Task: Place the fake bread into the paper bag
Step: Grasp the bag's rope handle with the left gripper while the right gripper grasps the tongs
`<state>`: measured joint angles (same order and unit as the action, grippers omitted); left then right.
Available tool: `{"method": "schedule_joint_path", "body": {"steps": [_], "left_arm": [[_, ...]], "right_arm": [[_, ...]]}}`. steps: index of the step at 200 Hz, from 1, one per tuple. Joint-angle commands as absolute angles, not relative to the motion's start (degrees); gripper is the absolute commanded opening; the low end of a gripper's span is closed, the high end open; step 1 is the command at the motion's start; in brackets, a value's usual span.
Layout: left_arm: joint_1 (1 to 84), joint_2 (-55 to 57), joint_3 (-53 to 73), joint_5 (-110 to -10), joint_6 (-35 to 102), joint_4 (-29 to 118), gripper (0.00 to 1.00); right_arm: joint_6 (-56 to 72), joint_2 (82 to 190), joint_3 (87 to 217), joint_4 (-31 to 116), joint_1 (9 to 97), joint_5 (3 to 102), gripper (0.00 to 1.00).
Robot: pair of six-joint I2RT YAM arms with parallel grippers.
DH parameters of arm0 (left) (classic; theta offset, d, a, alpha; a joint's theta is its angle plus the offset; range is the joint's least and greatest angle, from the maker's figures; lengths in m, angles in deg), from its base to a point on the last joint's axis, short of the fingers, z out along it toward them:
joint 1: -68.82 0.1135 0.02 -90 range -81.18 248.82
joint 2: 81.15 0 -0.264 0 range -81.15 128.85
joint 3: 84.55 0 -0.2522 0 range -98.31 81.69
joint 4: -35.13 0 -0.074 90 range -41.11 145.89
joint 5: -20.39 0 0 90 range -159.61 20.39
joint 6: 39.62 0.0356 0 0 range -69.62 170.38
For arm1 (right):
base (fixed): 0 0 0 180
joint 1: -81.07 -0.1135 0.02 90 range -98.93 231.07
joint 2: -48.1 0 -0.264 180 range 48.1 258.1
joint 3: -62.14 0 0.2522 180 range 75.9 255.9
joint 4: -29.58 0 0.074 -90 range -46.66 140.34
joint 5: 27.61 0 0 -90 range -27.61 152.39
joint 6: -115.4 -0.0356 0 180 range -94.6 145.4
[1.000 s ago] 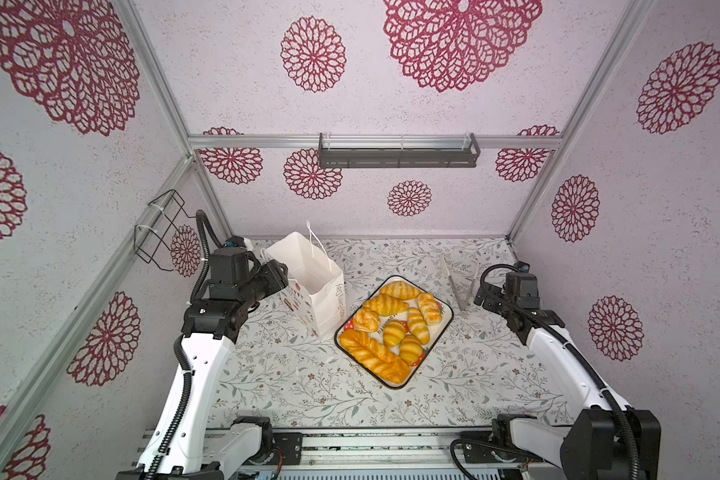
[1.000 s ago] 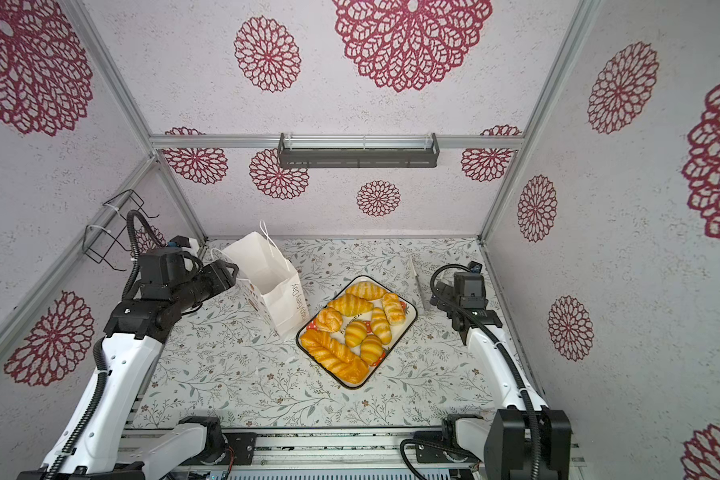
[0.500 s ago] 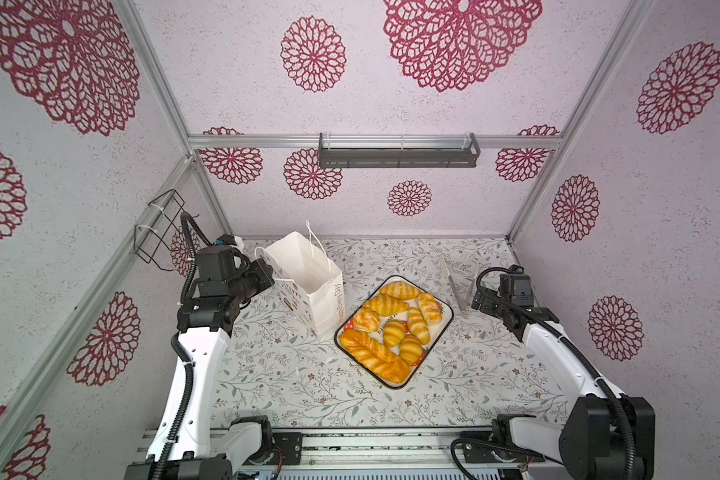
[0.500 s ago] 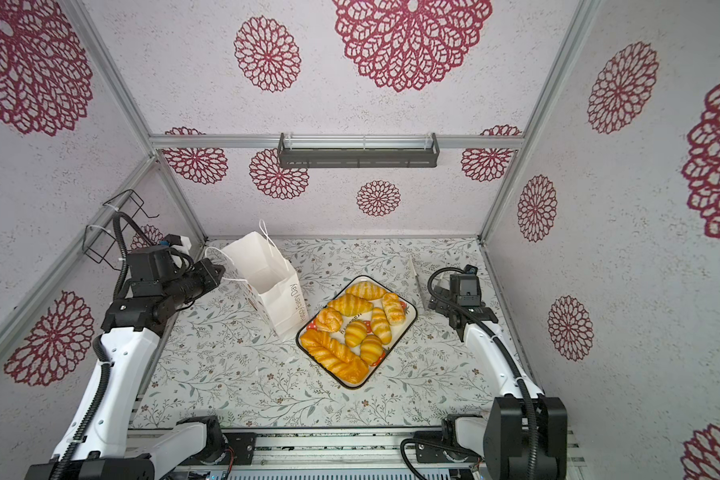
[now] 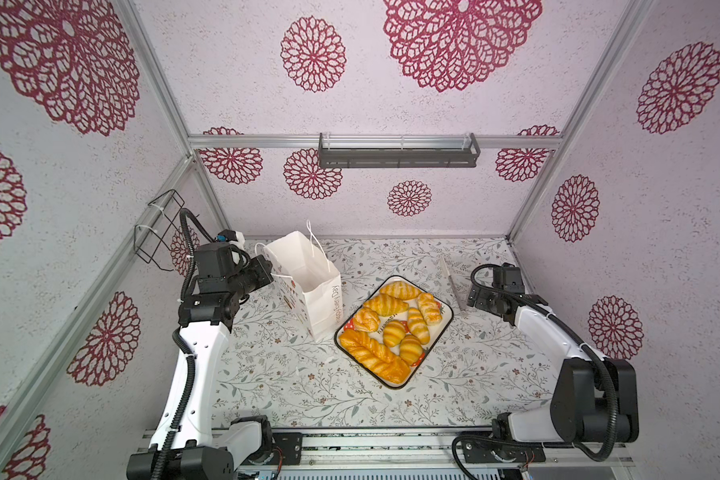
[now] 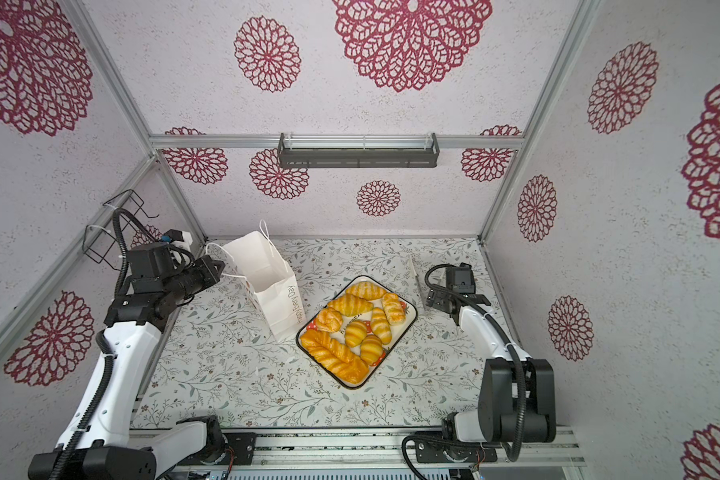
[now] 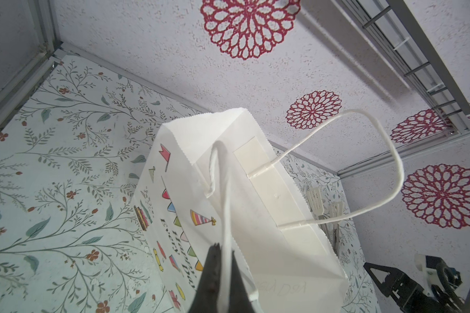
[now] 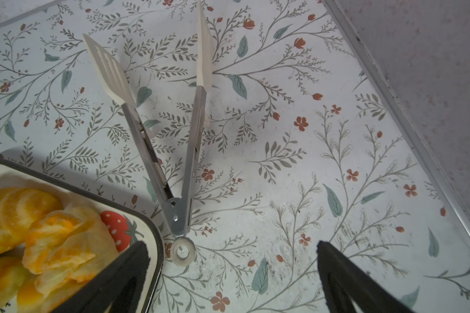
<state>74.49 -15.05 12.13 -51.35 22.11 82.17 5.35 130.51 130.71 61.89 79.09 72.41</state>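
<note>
The paper bag (image 5: 308,291) stands upright, mouth up, far left on the bench (image 5: 292,374), its base running far-left to near-right. The left claw (image 7: 224,252), open a second ago, now pinches its cord handle (image 7: 225,216). The fake bread (image 5: 395,328) fills the tray (image 5: 449,318) just right of it. The right claw (image 8: 231,245) gapes wide.

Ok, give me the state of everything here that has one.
paper bag: upright, mouth open
left tool: shut on the bag's cord handle
right tool: open, empty, near the tongs
tongs: flat on the table, arms spread
fake bread: piled on the tray
tray: level, loaded
</note>
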Motion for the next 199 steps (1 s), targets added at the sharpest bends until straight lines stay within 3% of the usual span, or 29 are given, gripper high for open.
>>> {"method": "schedule_joint_path", "body": {"steps": [1, 96, 199], "left_arm": [[74.9, -16.2, 13.2, -50.0, 23.8, 79.6, 0.0], [74.7, -18.3, 14.4, -48.8, 23.8, 78.6, 0.0], [74.6, -16.3, 11.8, -47.2, 23.1, 80.2, 0.0]], "right_arm": [[6.1, 133.7, 134.4, 61.3, 79.3, 70.8, 0.99], [9.6, 150.9, 149.3, 64.7, 79.2, 67.9, 0.99], [11.7, 156.7, 152.0, 64.7, 77.6, 65.1, 0.99]]}}
